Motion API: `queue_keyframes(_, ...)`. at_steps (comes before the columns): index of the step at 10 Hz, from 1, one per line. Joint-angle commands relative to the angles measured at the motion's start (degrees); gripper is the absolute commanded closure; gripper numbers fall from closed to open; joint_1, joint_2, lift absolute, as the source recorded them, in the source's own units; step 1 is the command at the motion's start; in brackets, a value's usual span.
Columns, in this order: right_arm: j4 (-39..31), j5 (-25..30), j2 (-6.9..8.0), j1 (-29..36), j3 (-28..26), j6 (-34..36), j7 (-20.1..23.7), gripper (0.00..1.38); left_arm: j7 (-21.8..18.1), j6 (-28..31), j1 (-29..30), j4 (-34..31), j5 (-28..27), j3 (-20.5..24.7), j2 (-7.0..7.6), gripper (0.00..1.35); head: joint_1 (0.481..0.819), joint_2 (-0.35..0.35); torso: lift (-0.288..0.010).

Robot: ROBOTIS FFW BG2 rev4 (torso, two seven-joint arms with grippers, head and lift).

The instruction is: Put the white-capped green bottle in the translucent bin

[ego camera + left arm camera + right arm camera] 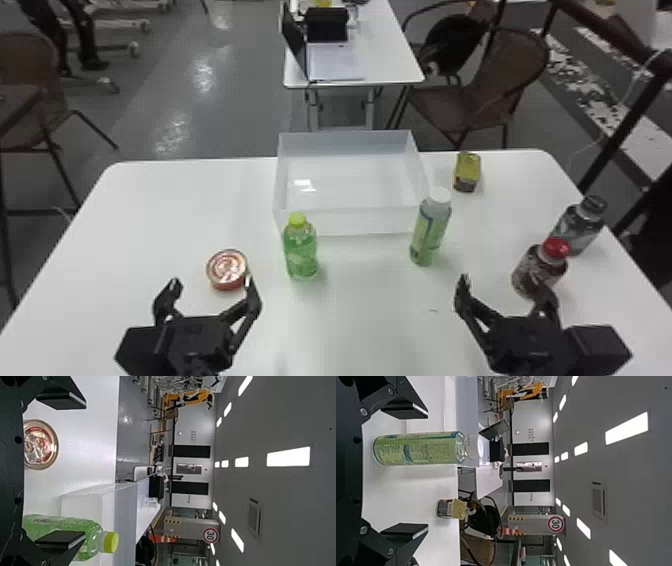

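Jaws wide; white-capped green bottle (430, 231) upright, seemingly just beside bin (350, 221)

The white-capped green bottle (429, 231) and translucent bin (350, 222) look plastic, the tabletop (150, 210) smooth, the tin (227, 270) glossy.

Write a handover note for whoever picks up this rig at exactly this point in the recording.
Left gripper: fingers open, empty, over the near left of the table, by the round tin.
Right gripper: fingers open, empty, short of the white-capped green bottle, beside the red-capped bottle.
Job's things: the white-capped green bottle stands upright on the table, just outside the near right corner of the translucent bin. The bin is empty.
Done: nothing placed.
Left to do: grip the bottle, lift it over the wall, set it in the bin. Don't confuse it with the yellow-capped green bottle.
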Motion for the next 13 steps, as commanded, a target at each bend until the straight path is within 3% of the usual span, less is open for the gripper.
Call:
queue_keyframes(1, -0.03, 0.13, 0.07, 0.01, 0.0, 0.08, 0.0, 0.28, 0.0, -0.01, 0.01, 0.0, 0.0, 0.0, -0.02, 0.15, 0.695, 0.02, -0.08)
queue_keyframes(6, 0.59, -0.66, 0.51, -0.16, 0.0, 0.08, 0.0, 0.28, 0.0, -0.27, 0.01, 0.09, 0.09, 0.0, 0.07, 0.15, 0.695, 0.023, -0.08)
queue_keyframes(7, 2.25, -2.6, 0.42, -1.13, 0.0, 0.08, 0.96, 0.28, 0.0, -0.27, 0.1, 0.09, 0.09, 0.0, -0.02, 0.15, 0.695, 0.022, -0.08)
queue_keyframes(11, 14.12, -1.37, 0.51, -12.38, 1.5, 0.08, 3.42, 0.27, 0.0, -1.42, -0.08, 0.44, 0.53, -0.18, 0.16, 0.15, 0.695, 0.032, -0.08)
queue_keyframes(13, 17.64, -3.3, 0.51, -14.4, 1.76, 0.0, 5.27, 0.27, 0.0, -1.77, -0.34, 0.88, 0.71, -0.44, -0.02, 0.15, 0.695, 0.041, -0.08)
